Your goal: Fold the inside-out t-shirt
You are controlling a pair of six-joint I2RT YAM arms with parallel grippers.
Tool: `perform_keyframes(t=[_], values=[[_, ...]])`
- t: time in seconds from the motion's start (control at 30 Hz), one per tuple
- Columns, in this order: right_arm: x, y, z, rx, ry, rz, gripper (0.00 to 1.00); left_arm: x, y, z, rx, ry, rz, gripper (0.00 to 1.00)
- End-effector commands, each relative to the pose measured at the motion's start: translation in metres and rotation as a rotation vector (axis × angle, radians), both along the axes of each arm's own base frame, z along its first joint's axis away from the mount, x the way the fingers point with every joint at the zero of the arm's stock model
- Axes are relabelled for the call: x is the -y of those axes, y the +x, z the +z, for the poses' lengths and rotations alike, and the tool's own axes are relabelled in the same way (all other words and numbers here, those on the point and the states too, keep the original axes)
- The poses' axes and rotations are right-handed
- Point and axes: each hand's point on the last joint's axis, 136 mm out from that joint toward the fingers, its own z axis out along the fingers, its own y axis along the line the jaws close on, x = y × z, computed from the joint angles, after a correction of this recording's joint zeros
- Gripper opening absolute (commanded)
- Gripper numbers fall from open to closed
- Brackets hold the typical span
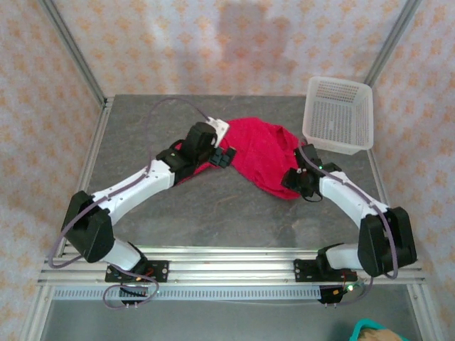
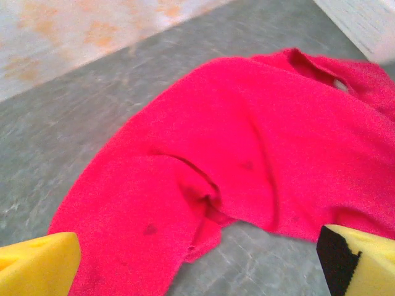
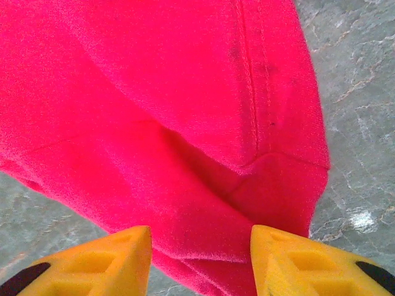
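Grey marbled bench (image 1: 213,213) carries a soft, rumpled red-pink t-shirt (image 1: 259,153) near its middle, the length running left to right and dipping nearer at the right. Both arms bend inward at the elbow. Yellow foam left fingers (image 2: 37,266) gape wide over its left end; right fingers (image 3: 296,259) stand half parted astride a stitched hem fold.

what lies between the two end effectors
The red t-shirt, crumpled on the grey table, lies between the left end effector and the right end effector, as the top view shows.
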Motion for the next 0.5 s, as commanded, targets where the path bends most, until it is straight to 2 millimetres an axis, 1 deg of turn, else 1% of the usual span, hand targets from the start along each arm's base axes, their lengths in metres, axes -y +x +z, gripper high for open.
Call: perform_keyframes(t=[0.0,0.07,0.1,0.13,0.2,0.23,0.27,0.3,0.33,0.37,0.43,0.47], values=[[0.003,0.005,-0.007,-0.012,-0.048,0.018,0.42,-0.019,0.016,-0.010,-0.072,-0.169,0.107,1.00],[0.003,0.008,-0.007,-0.014,-0.054,0.023,0.36,-0.007,0.015,-0.006,-0.079,-0.196,0.042,1.00],[0.003,0.009,-0.007,-0.011,-0.056,0.025,0.33,0.003,0.013,-0.003,-0.086,-0.207,-0.010,0.97],[0.005,0.011,-0.006,-0.004,-0.059,0.022,0.29,0.013,0.011,0.000,-0.088,-0.204,-0.052,0.90],[0.006,0.012,-0.006,-0.002,-0.059,0.018,0.22,0.025,0.008,0.000,-0.095,-0.160,-0.100,0.78],[0.007,0.012,-0.005,-0.002,-0.056,0.016,0.18,0.033,0.006,-0.003,-0.107,-0.130,-0.131,0.76],[0.007,0.013,-0.005,-0.003,-0.050,0.015,0.10,0.042,0.004,-0.005,-0.123,-0.108,-0.175,0.72],[0.008,0.013,-0.003,0.000,-0.047,0.012,0.03,0.052,0.000,-0.010,-0.146,-0.085,-0.231,0.65],[0.009,0.014,0.000,0.006,-0.047,0.010,0.00,0.064,-0.005,-0.013,-0.172,-0.072,-0.298,0.59],[0.010,0.014,0.004,0.015,-0.046,0.009,0.00,0.073,-0.009,-0.017,-0.193,-0.065,-0.356,0.55],[0.013,0.014,0.016,0.036,-0.044,0.003,0.00,0.095,-0.022,-0.029,-0.226,-0.020,-0.491,0.55],[0.014,0.014,0.021,0.046,-0.042,-0.001,0.00,0.102,-0.026,-0.035,-0.228,0.017,-0.529,0.54]])
